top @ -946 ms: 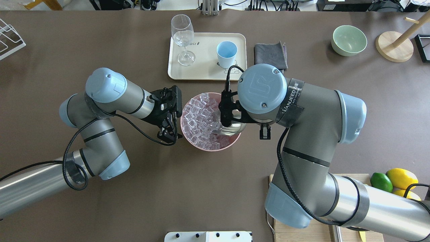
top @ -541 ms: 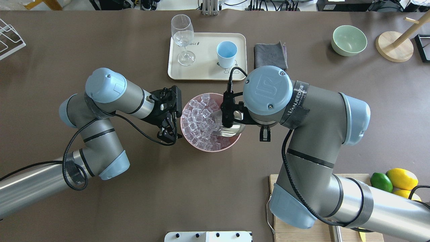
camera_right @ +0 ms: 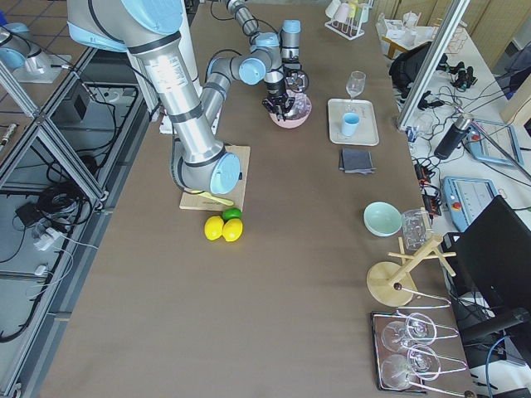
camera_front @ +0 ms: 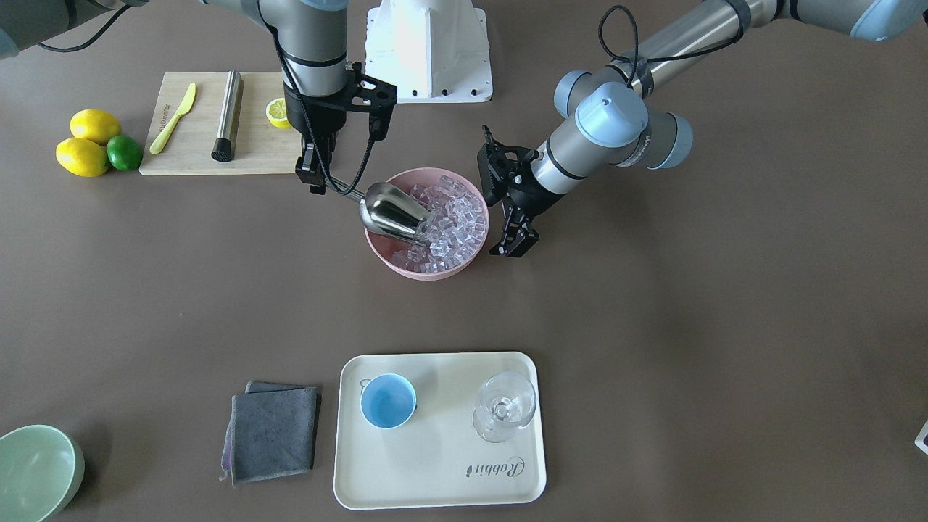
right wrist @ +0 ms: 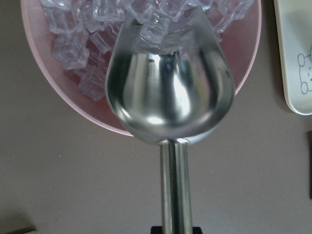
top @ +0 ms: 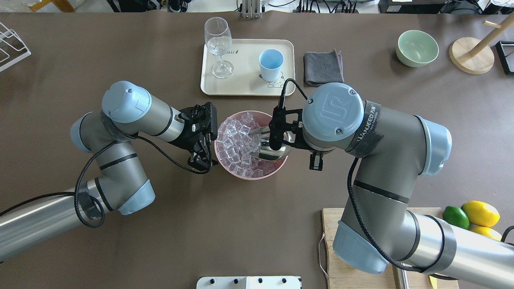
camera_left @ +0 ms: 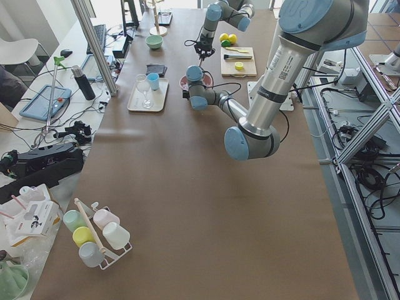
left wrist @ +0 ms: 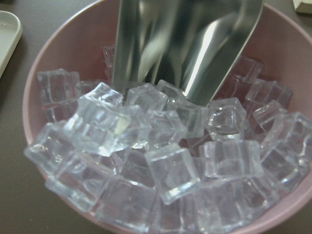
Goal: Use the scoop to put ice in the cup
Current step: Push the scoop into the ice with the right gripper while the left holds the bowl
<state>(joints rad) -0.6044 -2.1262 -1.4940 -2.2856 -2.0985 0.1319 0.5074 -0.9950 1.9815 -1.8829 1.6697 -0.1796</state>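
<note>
- Ice (left wrist: 165, 170): hard, slick, loose cubes (likely to skitter) heaped in the pink bowl (camera_front: 391, 262), just ahead of the right gripper (camera_front: 316, 180).
- Scoop (right wrist: 170, 92): rigid steel, clamped by its handle, with the trough nosing into the heap.
- Left gripper (camera_front: 513, 243): beside the bowl, fingers wide open.

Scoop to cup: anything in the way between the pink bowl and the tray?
Nothing visible. Bare table lies between the pink bowl and the tray. The cup sits on the tray's side nearer the scoop; the wine glass stands beside it, apart, off the direct line.
</note>
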